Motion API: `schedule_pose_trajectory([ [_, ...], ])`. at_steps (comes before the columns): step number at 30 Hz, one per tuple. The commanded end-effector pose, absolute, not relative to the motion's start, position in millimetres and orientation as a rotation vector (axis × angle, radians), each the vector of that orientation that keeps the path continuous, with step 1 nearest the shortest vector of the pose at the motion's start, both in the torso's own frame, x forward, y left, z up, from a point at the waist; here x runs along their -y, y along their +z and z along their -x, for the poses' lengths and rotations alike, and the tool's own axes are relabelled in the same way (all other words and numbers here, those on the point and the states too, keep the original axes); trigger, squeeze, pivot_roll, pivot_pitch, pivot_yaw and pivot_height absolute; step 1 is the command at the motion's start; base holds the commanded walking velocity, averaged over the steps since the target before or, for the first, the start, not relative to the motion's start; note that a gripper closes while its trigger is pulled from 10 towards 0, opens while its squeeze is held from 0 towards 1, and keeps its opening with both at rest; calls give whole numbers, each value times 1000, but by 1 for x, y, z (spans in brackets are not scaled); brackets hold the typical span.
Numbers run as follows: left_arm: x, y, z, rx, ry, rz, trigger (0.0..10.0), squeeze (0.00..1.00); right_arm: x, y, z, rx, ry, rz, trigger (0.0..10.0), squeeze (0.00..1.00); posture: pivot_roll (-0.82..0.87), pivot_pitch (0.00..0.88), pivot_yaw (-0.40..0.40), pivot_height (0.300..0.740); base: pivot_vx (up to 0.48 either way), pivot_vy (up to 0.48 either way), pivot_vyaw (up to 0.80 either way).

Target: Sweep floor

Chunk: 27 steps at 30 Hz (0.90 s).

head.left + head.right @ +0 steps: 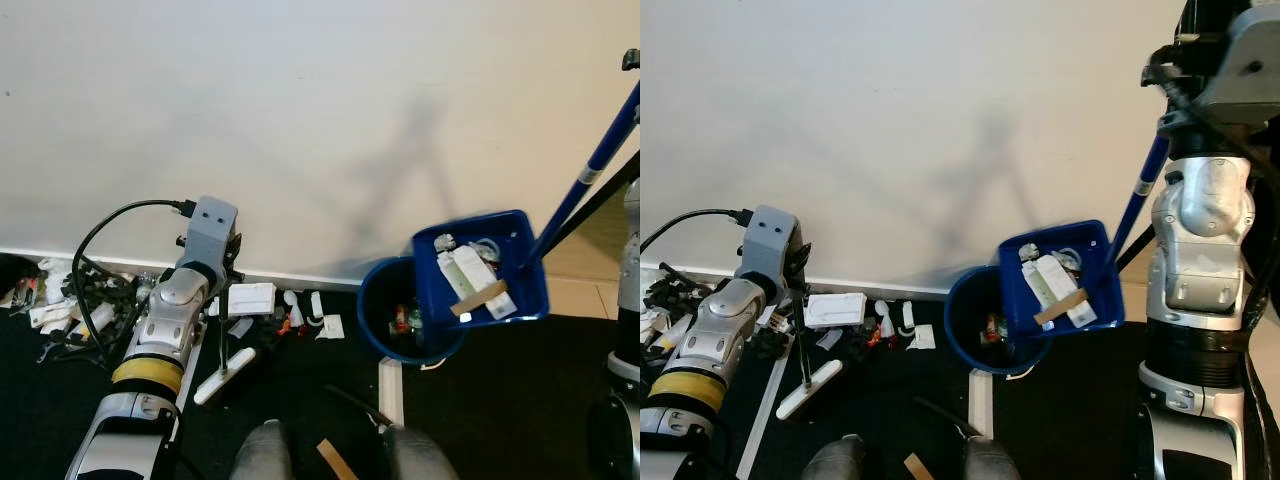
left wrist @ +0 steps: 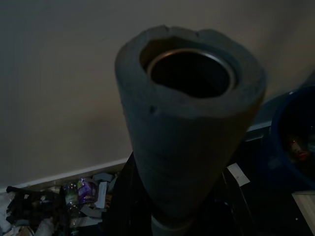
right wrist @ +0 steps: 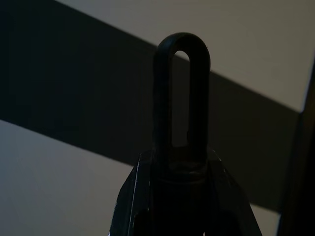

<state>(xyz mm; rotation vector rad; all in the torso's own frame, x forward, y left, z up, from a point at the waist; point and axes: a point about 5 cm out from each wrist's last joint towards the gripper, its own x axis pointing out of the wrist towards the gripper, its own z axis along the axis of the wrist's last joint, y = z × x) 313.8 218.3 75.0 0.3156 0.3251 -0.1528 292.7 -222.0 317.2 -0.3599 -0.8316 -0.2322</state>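
Dark handle end [image 3: 181, 98] stands centre, rounded top with long slot-shaped hanging hole; pale wall shows through slot; gripper [image 3: 179, 196] black, clamped round handle base; behind, pale wall [image 3: 256, 34] crossed by broad dark diagonal band [image 3: 74, 93]; scene dim.

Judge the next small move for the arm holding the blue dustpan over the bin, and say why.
Probably tip the dustpan further toward the blue bin. It hangs tilted over the bin's rim on its long handle, held up by the right arm, yet white cartons and a wooden strip lie in it.
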Motion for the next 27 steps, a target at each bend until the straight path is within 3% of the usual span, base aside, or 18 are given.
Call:
schedule_pose_trajectory([
  [1,-211,76,-314,-307,-178,-318,10000,0,218,330,-282,935,-245,374,10000,0,29,0,-27,740,0,0,0],
  [15,-212,77,-314,-304,-181,-324,10000,0,182,314,-282,972,-156,451,10000,0,36,0,-31,740,0,0,0],
  [27,-212,77,-315,-305,-176,-322,10000,0,174,310,-285,985,-105,537,10000,0,37,0,-34,740,0,0,0],
])
